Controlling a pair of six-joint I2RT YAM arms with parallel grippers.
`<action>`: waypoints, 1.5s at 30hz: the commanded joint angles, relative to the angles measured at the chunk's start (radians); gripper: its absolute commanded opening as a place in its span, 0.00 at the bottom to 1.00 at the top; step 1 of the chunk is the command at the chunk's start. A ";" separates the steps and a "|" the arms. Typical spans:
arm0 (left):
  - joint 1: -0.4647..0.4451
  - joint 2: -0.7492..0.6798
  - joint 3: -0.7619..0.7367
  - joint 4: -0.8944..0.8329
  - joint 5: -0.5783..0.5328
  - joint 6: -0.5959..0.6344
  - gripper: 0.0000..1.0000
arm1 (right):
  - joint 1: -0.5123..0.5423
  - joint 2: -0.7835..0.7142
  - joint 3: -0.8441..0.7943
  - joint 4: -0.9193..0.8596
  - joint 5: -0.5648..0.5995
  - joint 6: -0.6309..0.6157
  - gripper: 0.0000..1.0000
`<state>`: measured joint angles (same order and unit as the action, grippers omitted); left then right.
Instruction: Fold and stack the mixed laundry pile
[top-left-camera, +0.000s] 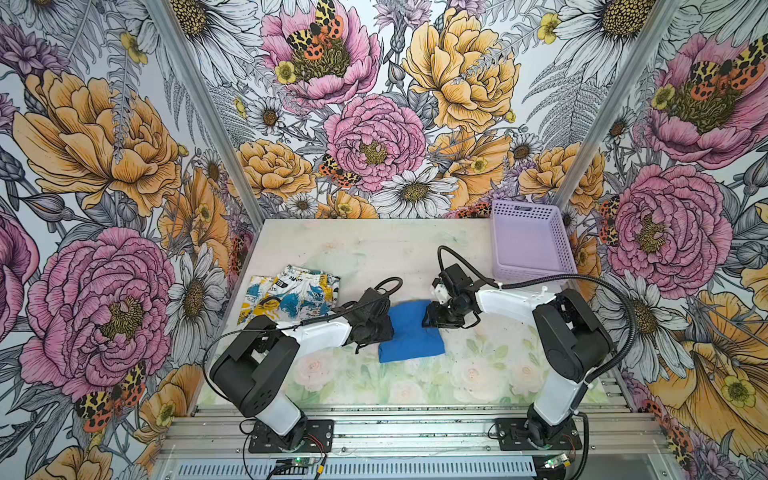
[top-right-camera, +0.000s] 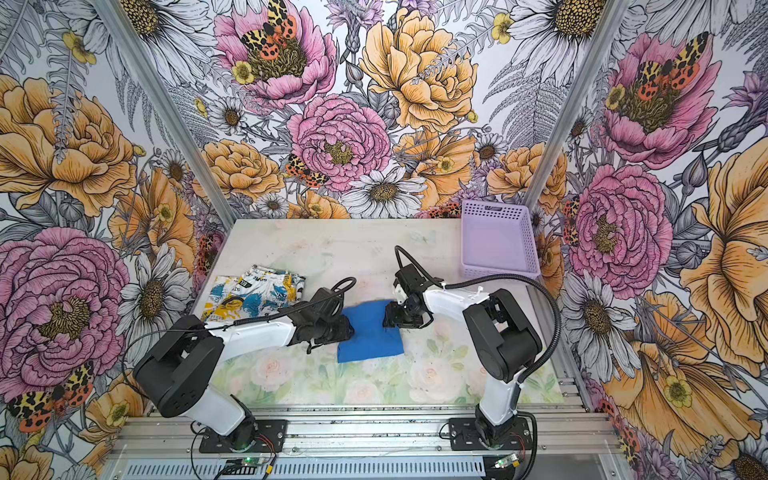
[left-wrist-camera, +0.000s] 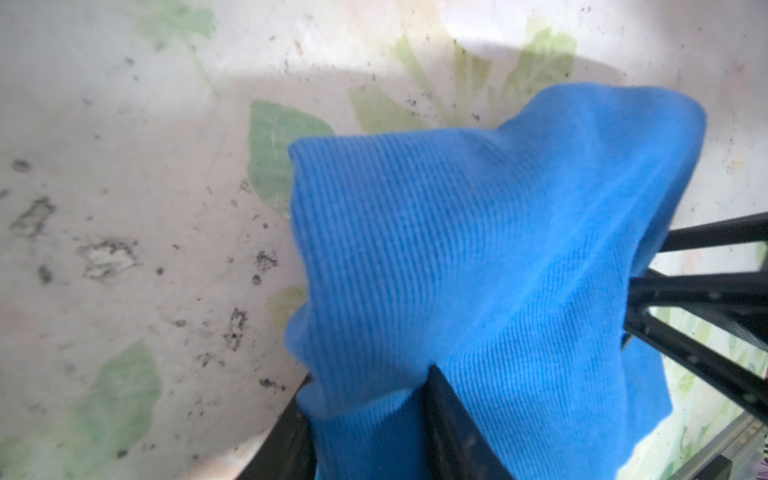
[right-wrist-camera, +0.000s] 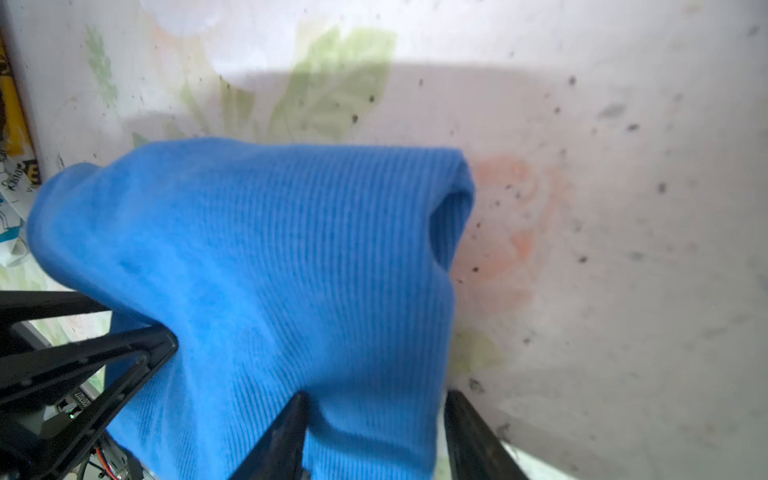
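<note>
The left hand and the right hand are each closing around an opposite edge of the blue T-shirt, not yet gripping those edges.

Folded blue T-shirt lies near folded printed garment.

The left arm and the right arm share one build: glossy white shells between bulky matte-black joint housings, each standing on a flat black base plate. A black ribbed hose loops along each arm, and thin red wires show at the bases. The slim black fingers are angular.
</note>
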<state>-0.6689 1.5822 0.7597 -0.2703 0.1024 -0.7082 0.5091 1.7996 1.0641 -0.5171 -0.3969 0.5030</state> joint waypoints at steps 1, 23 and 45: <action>0.012 0.047 -0.005 -0.019 0.009 -0.001 0.38 | -0.004 0.035 -0.003 0.008 0.025 -0.014 0.50; 0.087 -0.024 0.034 -0.071 0.016 0.038 0.00 | 0.024 -0.011 -0.006 0.060 -0.093 0.046 0.00; 0.211 -0.222 0.069 -0.239 0.046 0.121 0.00 | 0.086 -0.021 0.118 0.086 -0.148 0.159 0.00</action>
<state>-0.4755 1.3983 0.8051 -0.4881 0.1440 -0.6170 0.5907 1.8126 1.1461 -0.4507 -0.5289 0.6395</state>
